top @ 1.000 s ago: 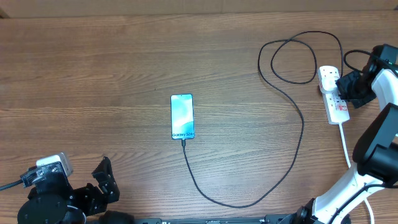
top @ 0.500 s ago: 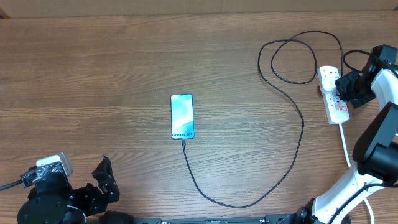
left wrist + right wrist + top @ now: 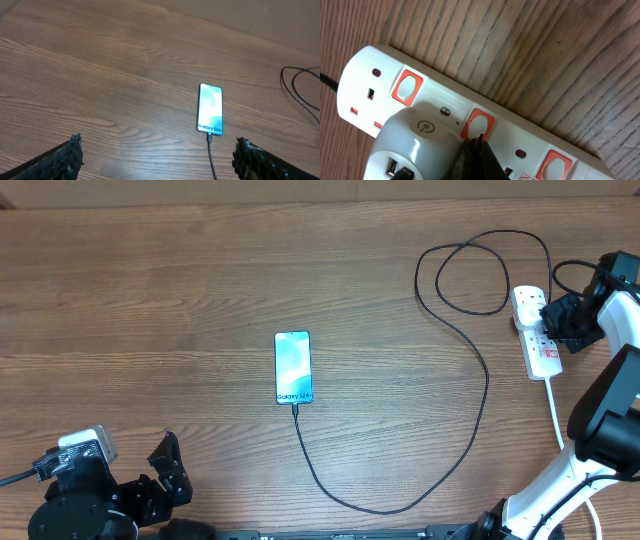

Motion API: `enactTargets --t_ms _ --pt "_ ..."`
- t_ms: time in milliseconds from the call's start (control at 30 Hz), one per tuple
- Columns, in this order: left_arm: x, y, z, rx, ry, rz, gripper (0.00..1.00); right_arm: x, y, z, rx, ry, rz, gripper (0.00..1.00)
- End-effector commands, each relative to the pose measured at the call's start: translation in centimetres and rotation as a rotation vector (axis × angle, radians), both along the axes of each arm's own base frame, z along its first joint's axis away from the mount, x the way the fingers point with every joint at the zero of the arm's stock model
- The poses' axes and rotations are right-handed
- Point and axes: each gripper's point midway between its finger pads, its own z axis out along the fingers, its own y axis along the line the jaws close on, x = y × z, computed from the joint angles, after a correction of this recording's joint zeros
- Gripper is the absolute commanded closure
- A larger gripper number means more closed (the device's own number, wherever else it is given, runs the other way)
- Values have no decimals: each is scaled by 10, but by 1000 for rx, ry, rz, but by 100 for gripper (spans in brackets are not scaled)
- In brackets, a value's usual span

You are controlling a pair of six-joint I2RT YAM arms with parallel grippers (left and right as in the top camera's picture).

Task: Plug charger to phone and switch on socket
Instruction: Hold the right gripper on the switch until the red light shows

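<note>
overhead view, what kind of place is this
Likely a robotics lab or test bench: a plain wooden table, a left arm and right arm at its edge, and a phone with a charger cable leading to a power strip.

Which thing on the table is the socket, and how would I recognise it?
Look at the far right side of the wooden table, beside the right gripper. There lies the socket, a long white power strip with orange-red switches and a white adapter plugged in. Unlike the thin black charger cable, its own cord is thick and white.
</note>
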Motion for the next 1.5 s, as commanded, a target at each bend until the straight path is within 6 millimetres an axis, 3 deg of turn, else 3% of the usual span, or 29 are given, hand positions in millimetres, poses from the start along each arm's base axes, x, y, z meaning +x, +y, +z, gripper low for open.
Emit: enactTargets --t_ms 0,300,567,667,900,1000,1300,1467 --pt "-2 4 1 -4 -15 28 0 14 0 -4 1 -18 17 96" --pt "-2 4 1 -4 -15 28 0 8 5 -33 30 43 29 96" --pt "-2 4 1 -4 -15 28 0 8 11 -35 60 44 61 96" --pt "-2 4 1 -4 -15 28 0 10 6 -22 60 46 53 96" --pt "-2 4 1 -4 -15 28 0 13 -10 36 66 54 24 96" --pt "-2 4 1 -4 -15 28 0 12 -13 46 64 60 18 96" --pt "-2 4 1 -4 -15 28 0 3 -13 37 59 113 13 96" --pt "-2 4 1 -4 -15 28 0 1 -11 16 82 152 32 96"
